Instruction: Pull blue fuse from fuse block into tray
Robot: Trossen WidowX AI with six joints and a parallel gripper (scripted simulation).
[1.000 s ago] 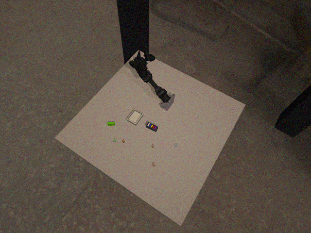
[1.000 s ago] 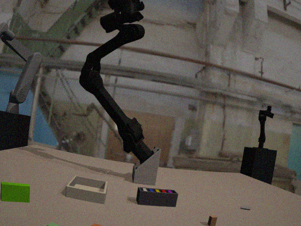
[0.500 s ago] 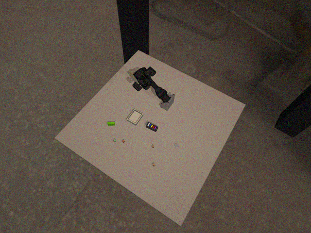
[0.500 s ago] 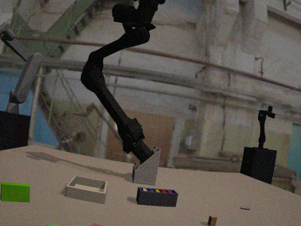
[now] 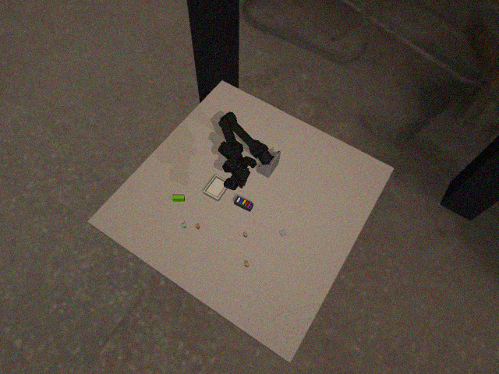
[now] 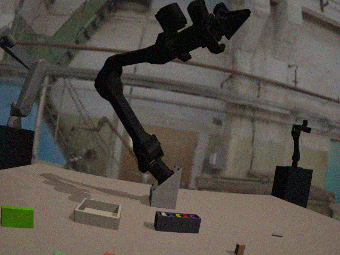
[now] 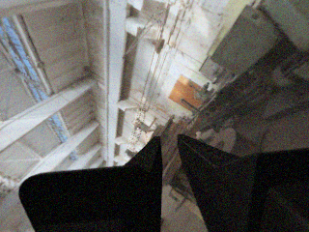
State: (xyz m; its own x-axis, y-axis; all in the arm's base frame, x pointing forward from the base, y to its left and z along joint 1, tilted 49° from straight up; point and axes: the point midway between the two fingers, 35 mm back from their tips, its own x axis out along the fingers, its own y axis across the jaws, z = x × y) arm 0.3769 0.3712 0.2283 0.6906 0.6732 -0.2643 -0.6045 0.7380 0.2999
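- One arm point(image 6: 120, 104) on the table point(image 5: 306, 257), and it's reared right up, bent over at the top, well above everything.
- The gripper point(image 6: 233, 20) sits up high in the exterior view, pointing out and slightly upward, nowhere near the fuse block point(image 6: 177, 221).
- From the wrist view the two dark fingers are almost together, just a thin slit between them, and nothing is caught in that slit.
- The blue fuse point(image 6: 170, 214) is seated in its slot in the block, second in the coloured row, beside the white one at the end.
- The tray point(image 6: 97, 214) stands just beside the block, apart from it.
- A green block point(image 6: 17, 217) lies past the tray on the far side from the fuses.
- Several small cubes point(image 5: 245, 234) are scattered nearer the table's front edge.
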